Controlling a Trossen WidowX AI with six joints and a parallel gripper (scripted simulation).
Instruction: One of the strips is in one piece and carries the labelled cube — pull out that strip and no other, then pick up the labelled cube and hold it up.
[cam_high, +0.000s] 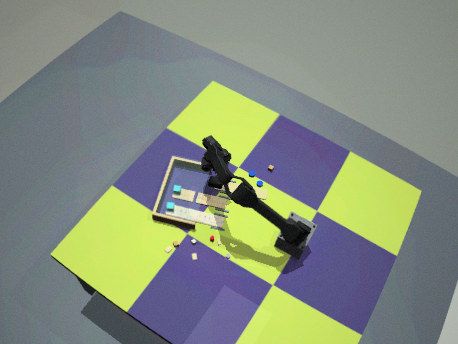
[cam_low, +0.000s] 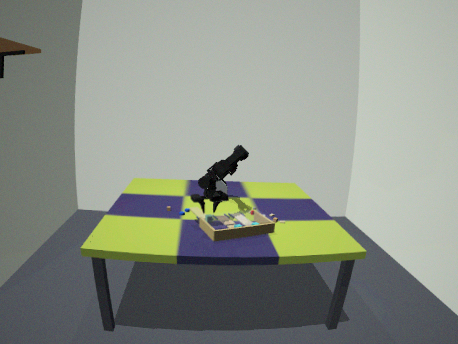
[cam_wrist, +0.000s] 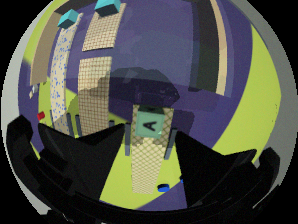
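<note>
End effector (cam_wrist: 149, 141) sat low over woven strip (cam_wrist: 148, 163), fingers half-spread either side of labelled cube (cam_wrist: 149, 124), not pinching it. Tray (cam_high: 162, 191) beside.
</note>
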